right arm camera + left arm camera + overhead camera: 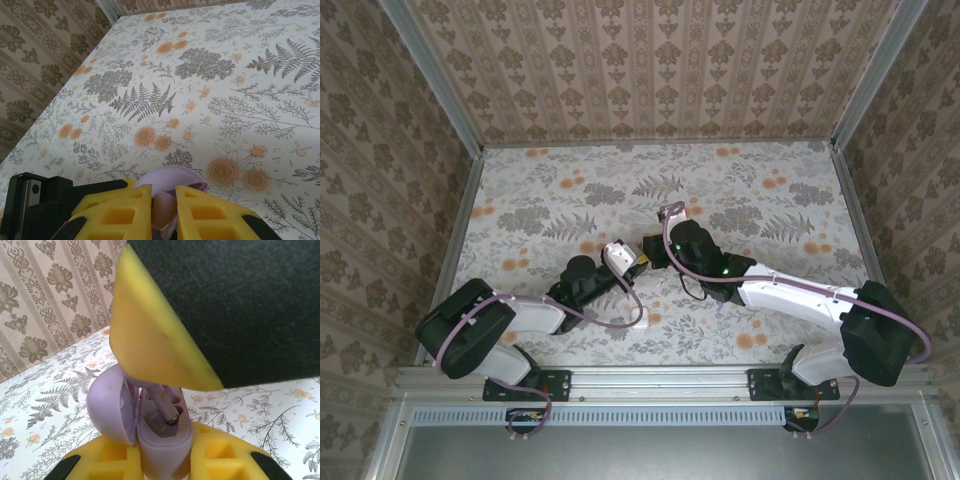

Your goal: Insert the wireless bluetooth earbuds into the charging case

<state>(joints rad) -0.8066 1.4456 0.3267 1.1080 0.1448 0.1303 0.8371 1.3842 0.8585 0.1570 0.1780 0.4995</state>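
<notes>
Left pincer [166, 467] tight on charging case [112, 402], right pincer [163, 210] seemingly tight on earbud [166, 404] inside

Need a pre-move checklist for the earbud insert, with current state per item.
1. Charging case clamped in left end effector: ok, it sits between the yellow fingers.
2. Lid open: ok, swung to the side of the cavity.
3. Earbud gripped by right end effector: ok, a pale piece sits between its fingers.
4. Stem tip inside the case cavity: ok.
5. Earbud fully seated: not ok, much of the stem shows and it stands tilted.
6. Second socket filled: cannot tell, that part of the cavity is hidden.
</notes>
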